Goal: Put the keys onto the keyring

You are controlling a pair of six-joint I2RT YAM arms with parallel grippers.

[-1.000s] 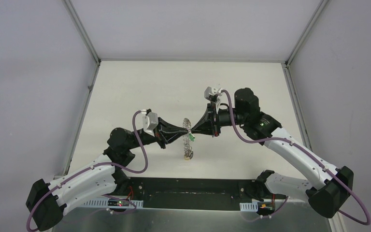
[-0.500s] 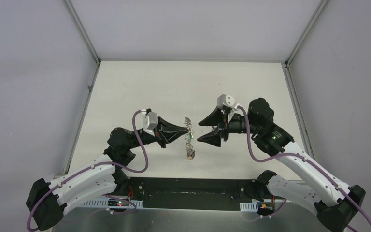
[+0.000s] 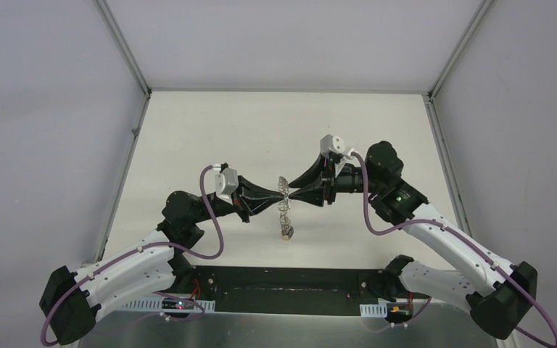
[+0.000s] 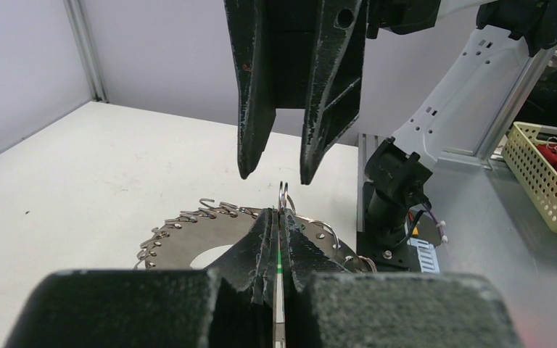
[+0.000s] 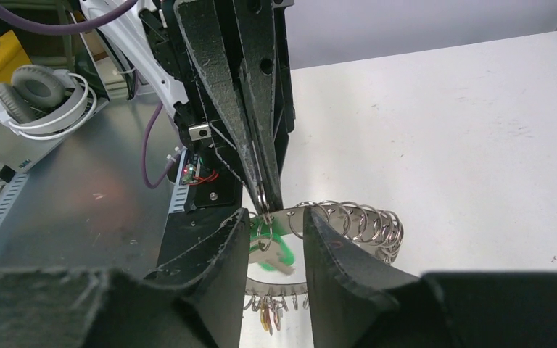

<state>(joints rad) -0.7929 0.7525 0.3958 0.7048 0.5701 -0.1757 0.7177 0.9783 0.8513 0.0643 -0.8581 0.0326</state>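
Right gripper (image 5: pixel 275 214) has moved back in leftward to keyring (image 4: pixel 203 232) since half a second ago. Jaws narrower now but apart, straddling an edge loop, gripping nothing. Left gripper (image 4: pixel 279 217) unchanged: clamped on that loop, ring held above mid-table (image 3: pixel 261 130). Green-tagged key (image 5: pixel 272 250) hangs just below pinch. Opposing fingertips nearly meet. Bare table far, left and right.

green key (image 5: pixel 284 255) blurred, keyring (image 4: pixel 188 235) partly hidden

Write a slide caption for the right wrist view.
Left gripper pinches the keyring at its looped rim; open right gripper straddles that rim and the hanging green-tagged key.
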